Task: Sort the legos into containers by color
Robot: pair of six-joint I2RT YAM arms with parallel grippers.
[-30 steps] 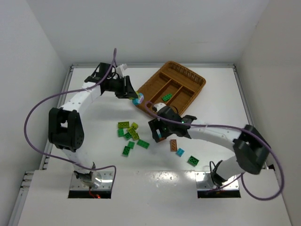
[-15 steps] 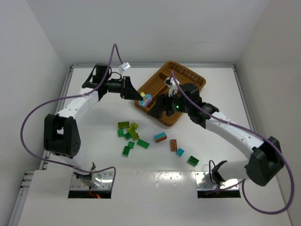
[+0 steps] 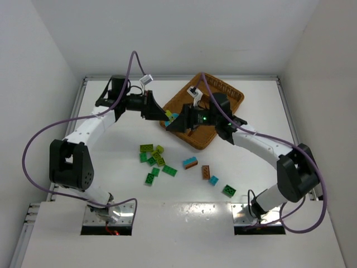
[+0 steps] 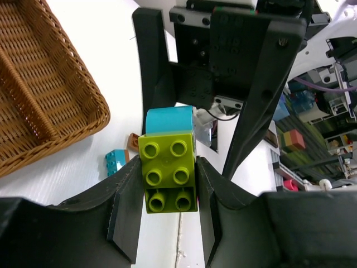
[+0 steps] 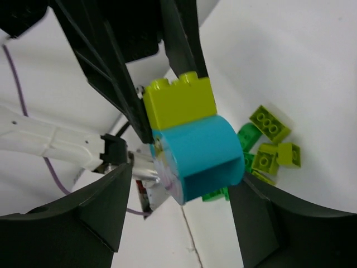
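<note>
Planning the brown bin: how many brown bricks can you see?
2: one brown brick touching a blue brick mid-table, another just right of it. The right arm hides part of the tray.

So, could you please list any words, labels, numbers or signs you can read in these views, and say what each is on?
No readable text in any view.
On the cyan piece, stuck to the lime brick held in the left pincer: a pale patch on its end face, too blurred to read.
On the wicker tray and the loose bricks: no lettering visible.
</note>
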